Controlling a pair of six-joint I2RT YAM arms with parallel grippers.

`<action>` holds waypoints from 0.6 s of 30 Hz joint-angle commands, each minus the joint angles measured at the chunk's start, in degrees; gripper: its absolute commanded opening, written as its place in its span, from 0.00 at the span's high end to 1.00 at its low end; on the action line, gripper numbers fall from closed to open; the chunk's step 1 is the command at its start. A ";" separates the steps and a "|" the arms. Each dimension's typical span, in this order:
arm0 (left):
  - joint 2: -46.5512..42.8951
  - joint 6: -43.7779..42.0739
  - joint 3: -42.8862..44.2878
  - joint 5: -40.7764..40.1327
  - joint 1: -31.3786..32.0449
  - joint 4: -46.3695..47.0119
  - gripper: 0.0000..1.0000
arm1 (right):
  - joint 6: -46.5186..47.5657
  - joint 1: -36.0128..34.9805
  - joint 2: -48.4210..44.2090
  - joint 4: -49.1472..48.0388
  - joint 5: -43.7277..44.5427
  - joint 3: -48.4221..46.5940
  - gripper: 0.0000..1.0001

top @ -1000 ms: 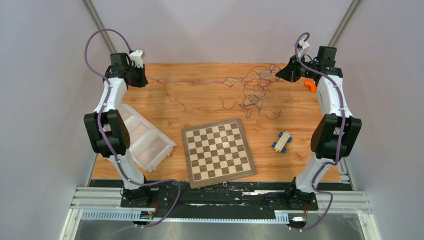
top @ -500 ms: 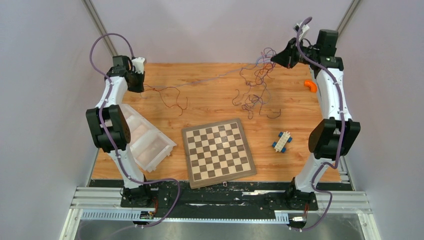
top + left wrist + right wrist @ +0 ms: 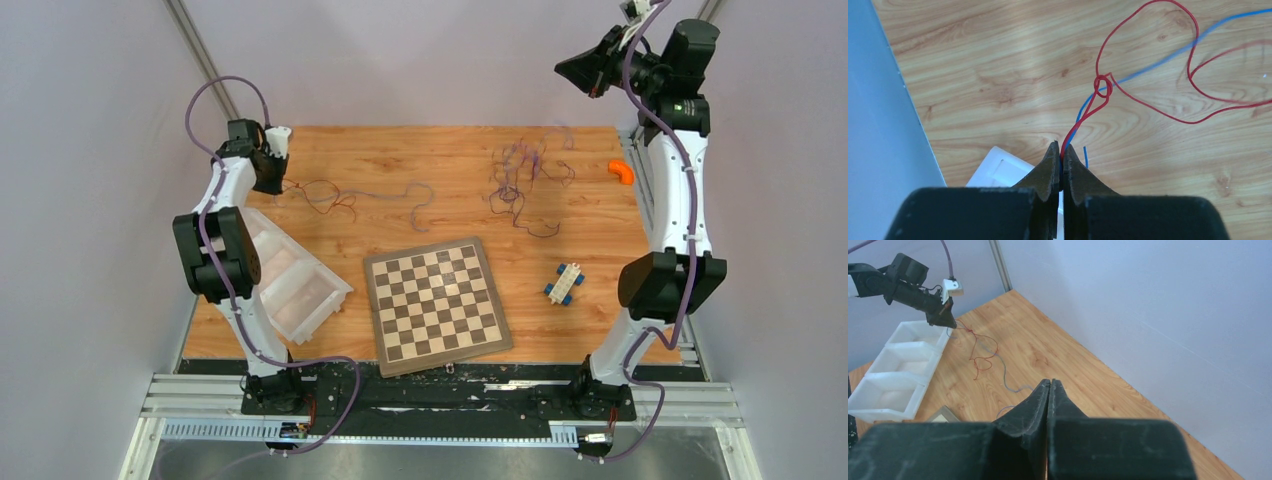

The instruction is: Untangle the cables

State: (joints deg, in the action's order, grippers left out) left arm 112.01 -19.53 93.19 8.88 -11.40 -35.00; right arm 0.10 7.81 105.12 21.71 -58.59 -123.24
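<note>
The left arm stretches low, left gripper (image 3: 1060, 150) pinching thin red and blue cables (image 3: 1103, 88) (knotted just ahead) over the wood-grain surface (image 3: 998, 60); right gripper (image 3: 1049, 385), held high, is closed and empty.

Red and purple cables (image 3: 345, 195) trail from the left gripper (image 3: 276, 184) at the far left corner of the table (image 3: 420, 150) toward its middle; a separate tangle (image 3: 520, 178) lies near the far right corner, the right gripper (image 3: 566, 70) high above it
</note>
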 commanded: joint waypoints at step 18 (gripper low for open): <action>-6.01 -7.10 5.36 27.23 4.32 -6.18 0.12 | 24.36 -10.36 4.91 16.36 17.45 21.21 0.42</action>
State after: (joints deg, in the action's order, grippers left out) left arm 111.59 -25.12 96.99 28.36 -9.15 -41.04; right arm 14.00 1.63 105.60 31.83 -48.75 -105.19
